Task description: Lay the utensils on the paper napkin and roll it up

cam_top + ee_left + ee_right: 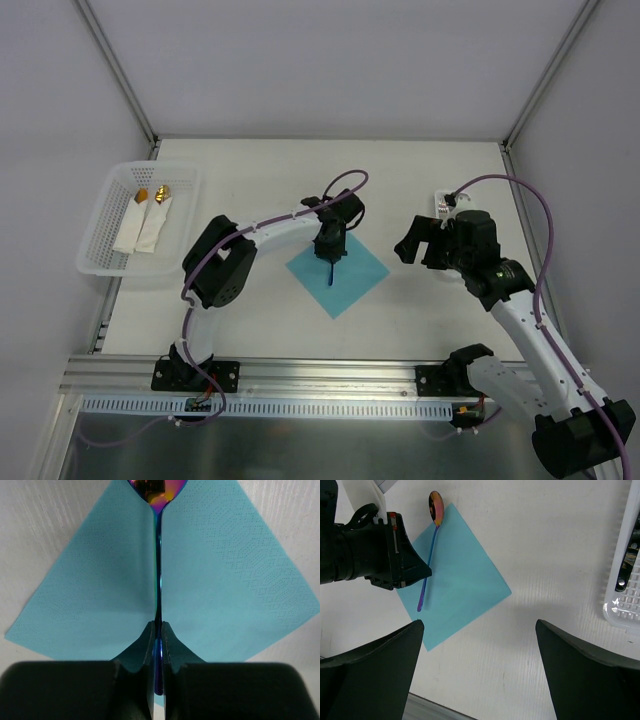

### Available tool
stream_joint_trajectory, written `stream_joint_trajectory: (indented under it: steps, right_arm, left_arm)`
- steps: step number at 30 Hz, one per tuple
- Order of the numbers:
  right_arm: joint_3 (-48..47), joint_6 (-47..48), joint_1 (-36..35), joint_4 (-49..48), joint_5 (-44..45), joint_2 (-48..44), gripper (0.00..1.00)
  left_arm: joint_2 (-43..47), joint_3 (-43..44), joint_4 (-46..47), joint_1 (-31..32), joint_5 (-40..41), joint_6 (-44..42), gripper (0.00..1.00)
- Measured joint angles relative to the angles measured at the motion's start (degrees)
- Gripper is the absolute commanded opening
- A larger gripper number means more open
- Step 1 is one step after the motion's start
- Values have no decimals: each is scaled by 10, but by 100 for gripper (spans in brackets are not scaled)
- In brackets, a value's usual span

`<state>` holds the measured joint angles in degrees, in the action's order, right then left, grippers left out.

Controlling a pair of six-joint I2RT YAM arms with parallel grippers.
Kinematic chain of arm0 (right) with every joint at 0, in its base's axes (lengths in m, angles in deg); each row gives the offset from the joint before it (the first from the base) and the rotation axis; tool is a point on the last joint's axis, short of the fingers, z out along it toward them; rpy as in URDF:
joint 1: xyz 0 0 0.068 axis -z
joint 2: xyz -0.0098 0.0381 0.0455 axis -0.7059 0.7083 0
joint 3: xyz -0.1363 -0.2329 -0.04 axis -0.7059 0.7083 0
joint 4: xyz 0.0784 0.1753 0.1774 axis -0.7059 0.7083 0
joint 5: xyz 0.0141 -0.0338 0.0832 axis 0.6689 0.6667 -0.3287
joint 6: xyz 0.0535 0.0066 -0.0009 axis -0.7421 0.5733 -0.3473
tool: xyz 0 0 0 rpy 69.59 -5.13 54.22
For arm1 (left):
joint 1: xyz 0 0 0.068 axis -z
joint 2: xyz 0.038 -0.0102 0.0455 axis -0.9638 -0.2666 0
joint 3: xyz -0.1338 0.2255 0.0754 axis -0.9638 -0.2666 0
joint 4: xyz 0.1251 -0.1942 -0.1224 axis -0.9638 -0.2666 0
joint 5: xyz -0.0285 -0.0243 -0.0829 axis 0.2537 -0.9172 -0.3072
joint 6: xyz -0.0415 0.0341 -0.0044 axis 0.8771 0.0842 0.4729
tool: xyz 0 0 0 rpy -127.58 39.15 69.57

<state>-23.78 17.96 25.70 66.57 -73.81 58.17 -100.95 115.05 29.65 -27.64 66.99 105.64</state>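
Observation:
The teal paper napkin (pixel 352 272) lies flat as a diamond at mid-table. One utensil, a slim spoon (pixel 158 555) with a purplish-pink bowl and blue handle, stretches over the napkin (pixel 225 590). Its bowl reaches the far corner. My left gripper (pixel 158 626) is shut on the spoon's handle end, just above the napkin's near part. In the right wrist view the spoon (pixel 430 555) runs along the napkin's (pixel 465 585) left side. My right gripper (pixel 480 625) hangs open and empty over bare table, to the right of the napkin.
A white plastic basket (pixel 100 250) stands at the far left and holds two white rolled napkins with gold-tipped cutlery (pixel 150 215). A second white basket's corner shows in the right wrist view. That second basket sits behind the right gripper.

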Motion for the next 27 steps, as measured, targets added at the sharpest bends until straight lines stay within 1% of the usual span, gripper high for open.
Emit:
stream_joint_trajectory:
  steps: [10, 11, 13, 18, 22, 25, 27]
  right_arm:
    - [0, 2, 0, 0, 0, 5, 99]
    - [0, 2, 0, 0, 0, 6, 99]
    - [0, 2, 0, 0, 0, 7, 99]
    - [0, 2, 0, 0, 0, 9, 99]
    - [0, 2, 0, 0, 0, 9, 99]
    - [0, 3, 0, 1, 0, 9, 99]
    - [0, 4, 0, 1, 0, 9, 99]
  left_arm:
    - [-15, 4, -3, 0, 2, 1, 0]
    - [-15, 4, -3, 0, 2, 1, 1]
    - [-16, 4, -4, 0, 2, 1, 5]
    - [-24, 4, -4, 0, 1, 2, 6]
    - [-25, 5, -4, 0, 2, 2, 16]
    - [-25, 5, -4, 0, 2, 2, 21]
    - [-25, 6, -5, 0, 1, 1, 27]
